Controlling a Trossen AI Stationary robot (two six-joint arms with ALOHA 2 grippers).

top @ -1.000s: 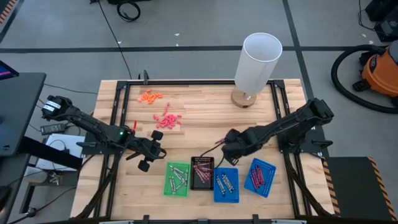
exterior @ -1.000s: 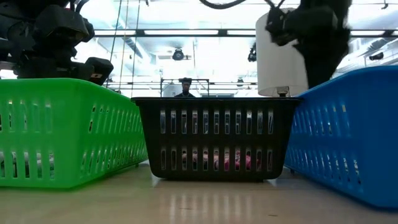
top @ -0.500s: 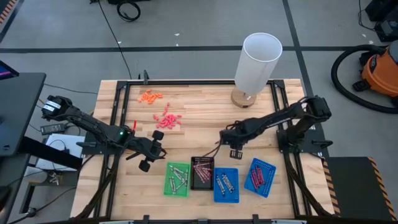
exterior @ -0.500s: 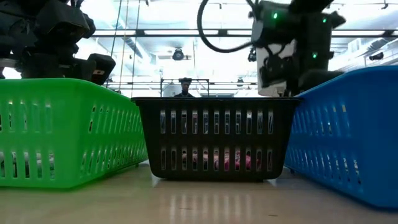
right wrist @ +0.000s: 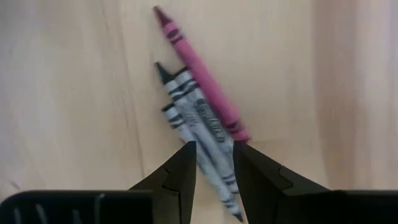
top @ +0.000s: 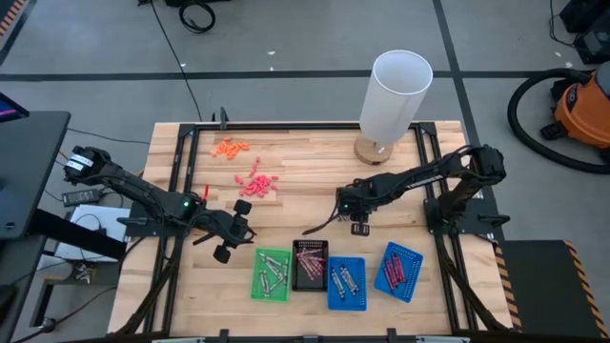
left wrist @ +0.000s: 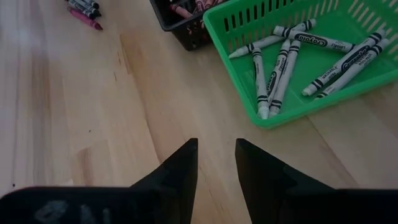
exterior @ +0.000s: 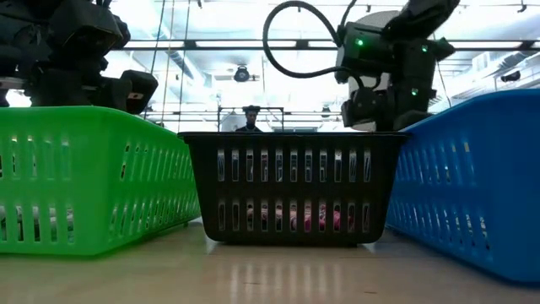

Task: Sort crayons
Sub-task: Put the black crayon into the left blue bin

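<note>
Left gripper (top: 227,240) idle beside green tray (top: 271,275), fingers slightly apart, empty. Most crayons (left wrist: 279,59) already sorted into the four trays. Right gripper (right wrist: 214,163) narrowly parted over last loose bunch (right wrist: 200,114) mid-table, nothing pinched yet.

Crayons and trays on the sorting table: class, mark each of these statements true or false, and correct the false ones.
1. The green tray holds grey-silver crayons. True.
2. The right claw hangs above loose crayons lying on the table. True.
3. The loose crayons under the right claw are all pinkish-red. False: one pinkish-red crayon lies beside a few grey-silver ones.
4. The left claw grips a crayon. False: its fingers stand apart over bare wood with nothing between them.
5. Four trays sit in a row: green, black, then two blue. True.
</note>
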